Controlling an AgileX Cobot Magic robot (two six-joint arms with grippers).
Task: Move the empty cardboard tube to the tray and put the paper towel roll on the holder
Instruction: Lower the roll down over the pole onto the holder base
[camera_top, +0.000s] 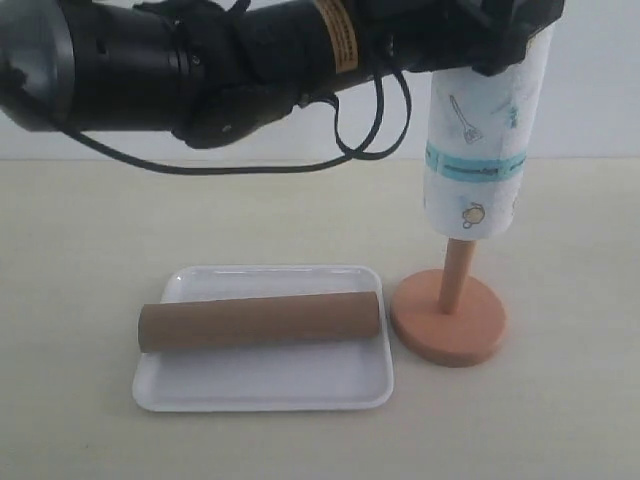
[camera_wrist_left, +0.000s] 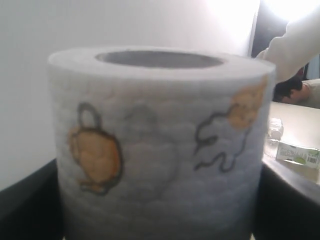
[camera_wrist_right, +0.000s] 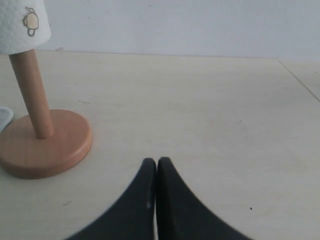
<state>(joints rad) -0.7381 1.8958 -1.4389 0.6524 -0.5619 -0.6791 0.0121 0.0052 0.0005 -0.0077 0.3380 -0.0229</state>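
Observation:
The paper towel roll hangs upright, slid partway down over the top of the holder's pole, which rises from the round base. My left gripper reaches across from the left and is shut on the roll's upper end. The roll fills the left wrist view, with dark fingers at either side. The empty cardboard tube lies lengthwise in the white tray. My right gripper is shut and empty, well above the table, off to the side of the holder base. The pole and the roll's lower end show there too.
The tray's right edge sits close to the holder base. A table seam runs along the far right in the right wrist view. In the left wrist view a person's white sleeve and a small box lie in the background.

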